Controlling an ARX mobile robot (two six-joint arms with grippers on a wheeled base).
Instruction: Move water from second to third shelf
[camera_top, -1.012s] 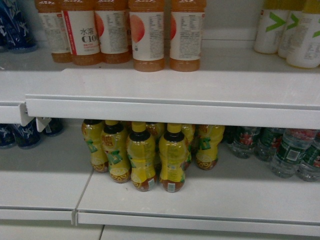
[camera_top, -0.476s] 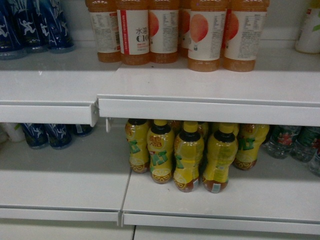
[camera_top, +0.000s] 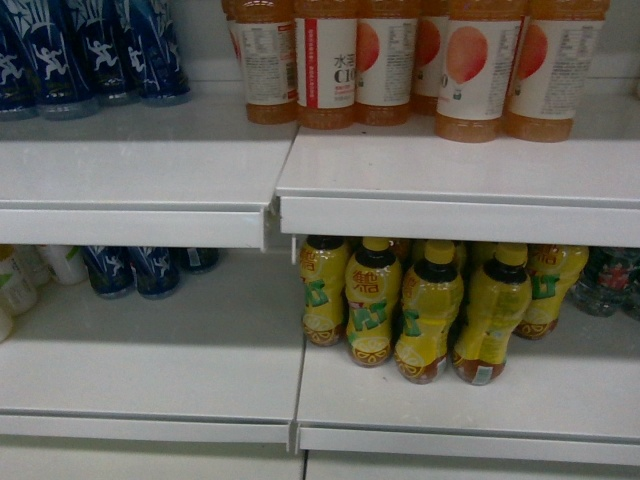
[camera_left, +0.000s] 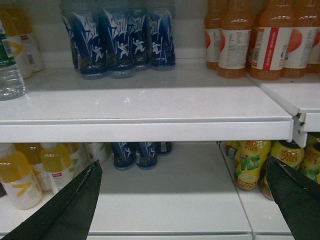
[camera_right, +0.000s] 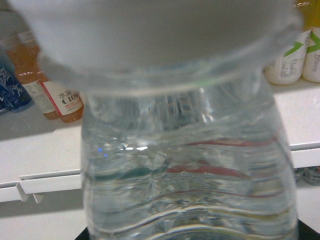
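While I scan the head view from the left, I see dark blue bottles (camera_top: 90, 50) on the upper shelf (camera_top: 140, 190) and more of them on the lower shelf (camera_top: 150, 360), with pale yellow-capped bottles at the far left edge. Further right stand the orange drink bottles (camera_top: 400, 60) with white labels above, and a tight cluster of yellow juice bottles (camera_top: 430, 310) below them; a few green-labelled clear bottles show dimly at the far right of that lower shelf. My left wrist camera shows the left gripper (camera_left: 182, 192) spread wide, its two dark fingers (camera_left: 70, 207) at the bottom corners of the picture with nothing between them, facing the same shelves. My right wrist camera is almost filled by the water (camera_right: 190, 170), a clear ribbed bottle seen very close and blurred, with a shelf of orange bottles behind it. A dark edge peeks out beneath the bottle, but I cannot tell whether the right gripper is closed around it.
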